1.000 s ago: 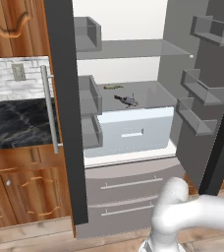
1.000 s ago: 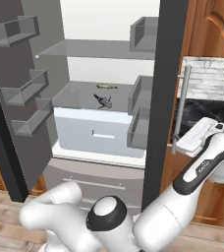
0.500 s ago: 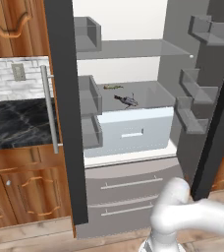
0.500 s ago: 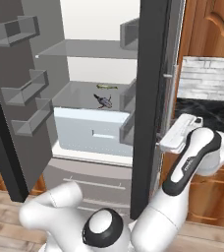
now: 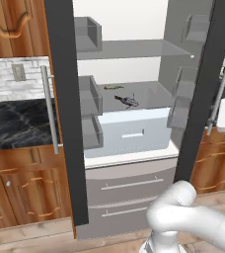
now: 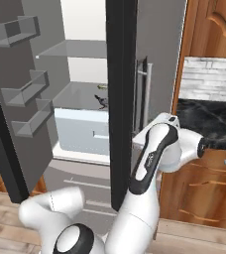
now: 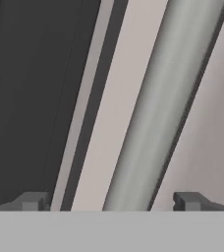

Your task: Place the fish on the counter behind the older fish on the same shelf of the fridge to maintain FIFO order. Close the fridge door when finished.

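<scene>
At the right-hand fridge door, the pincer faces the door's outer steel face with its two dark fingertips spread wide apart, one on either side of the vertical bar handle; nothing is clamped between them, and whether they touch the bar cannot be told. In the right base view the white arm reaches from its base up to this handle, its hand just right of the door's dark edge.

The fridge stands with both doors partly open: the left door shows its dark edge and door bins, and the right door is swung partway inward across the opening.

Inside, on the flat grey shelf above the pale drawer, lie two fish. A dark fish rests near the front middle of the shelf, close to the drawer's top edge. A slender greenish fish lies farther back and to the left, well apart from the first. Both also appear in the right base view, the dark one nearer and the slender one behind it.

The black marble surface lies left of the fridge, with wooden cabinet fronts below it.
</scene>
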Available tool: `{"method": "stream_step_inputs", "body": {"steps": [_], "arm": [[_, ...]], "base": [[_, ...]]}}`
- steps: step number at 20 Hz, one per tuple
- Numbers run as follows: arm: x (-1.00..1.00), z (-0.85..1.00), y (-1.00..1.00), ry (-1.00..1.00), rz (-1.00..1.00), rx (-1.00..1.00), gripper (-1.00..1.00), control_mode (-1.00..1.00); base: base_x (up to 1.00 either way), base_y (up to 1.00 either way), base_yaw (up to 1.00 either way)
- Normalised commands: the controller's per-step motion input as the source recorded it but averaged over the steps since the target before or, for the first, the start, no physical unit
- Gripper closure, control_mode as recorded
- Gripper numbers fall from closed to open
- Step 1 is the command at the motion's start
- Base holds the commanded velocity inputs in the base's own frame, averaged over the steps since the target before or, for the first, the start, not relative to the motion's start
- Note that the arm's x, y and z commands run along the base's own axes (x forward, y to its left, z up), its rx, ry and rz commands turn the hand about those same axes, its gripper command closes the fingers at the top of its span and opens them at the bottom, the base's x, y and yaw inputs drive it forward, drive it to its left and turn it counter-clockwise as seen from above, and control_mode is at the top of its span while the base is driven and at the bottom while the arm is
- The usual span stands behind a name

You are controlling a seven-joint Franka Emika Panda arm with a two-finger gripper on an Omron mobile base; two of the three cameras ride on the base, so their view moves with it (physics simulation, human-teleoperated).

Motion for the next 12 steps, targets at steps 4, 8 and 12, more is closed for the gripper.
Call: {"method": "stream_step_inputs", "body": {"steps": [4, 8, 12], "arm": [[0.51, 0.0, 1.0, 0.0, -0.06, 0.0, -1.0, -1.0], [0.4, 0.0, 0.89, 0.04, 0.04, 0.0, -1.0, -1.0], [0.54, 0.0, 0.21, 0.04, 0.36, 0.04, -1.0, -1.0]], "base": [[0.0, 0.0, 0.0], [0.0, 0.0, 0.0], [0.0, 0.0, 0.0]]}}
